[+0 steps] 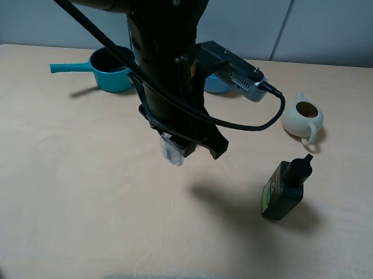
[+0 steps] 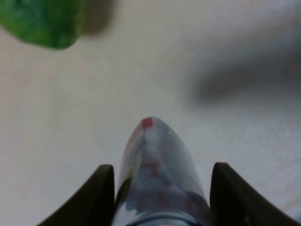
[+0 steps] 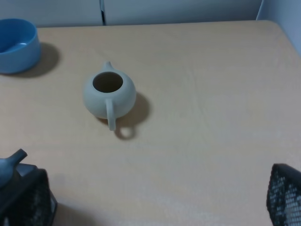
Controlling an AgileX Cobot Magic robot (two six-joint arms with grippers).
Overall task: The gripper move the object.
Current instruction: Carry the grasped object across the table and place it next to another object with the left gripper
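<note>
- The right fingers (image 3: 284, 193) are spread wide apart near the dark green bottle (image 1: 283, 189);
- left of that bottle, the shaker (image 1: 171, 150) is clamped between the left fingers (image 2: 96, 197), raised off the surface (image 1: 70, 201);
- beyond the bottle, a cream teapot (image 1: 304, 118) is seen; well beyond and left of it, a teal scoop (image 1: 111, 69) is set.

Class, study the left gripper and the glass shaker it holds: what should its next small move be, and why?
Probably ease the left gripper straight down toward the table. Its jaws are shut on the glass shaker, which seems to hang above the surface, with its shadow cast off to one side. The green fruit and the dark green bottle lie apart from it.
</note>
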